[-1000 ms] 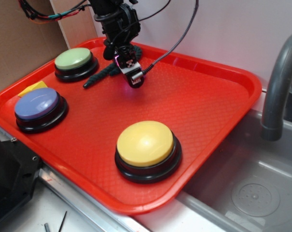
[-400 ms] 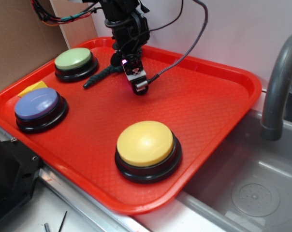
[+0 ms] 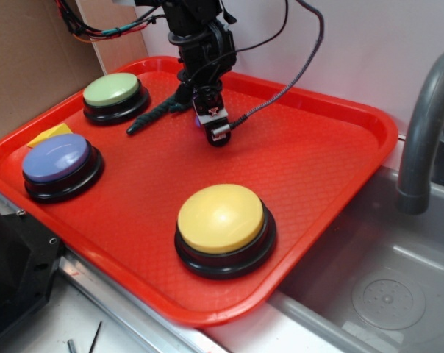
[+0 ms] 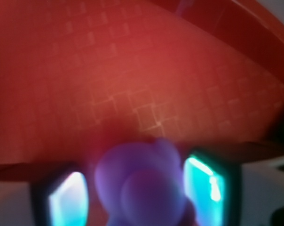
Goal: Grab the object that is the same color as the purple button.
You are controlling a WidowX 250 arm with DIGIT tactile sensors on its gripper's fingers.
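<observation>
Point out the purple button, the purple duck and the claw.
purple button (image 3: 56, 157): exterior view, dome top.
purple duck (image 4: 142, 188): wrist view, blurred body.
claw (image 4: 139, 200): wrist view, midway between fingertips.

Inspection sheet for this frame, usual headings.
Surface: red tray, textured, beside a grey sink.
Job's things: purple toy, blurred, sits between the gripper fingers in the wrist view; purple button at tray's left.
Clutter: green button, yellow button, dark green rope, flat yellow piece.
Grippers: gripper low over the tray; whether it clamps the toy cannot be told.
Cables: braided cable runs from the wrist camera upward.
Surroundings: grey faucet, cardboard wall.
</observation>
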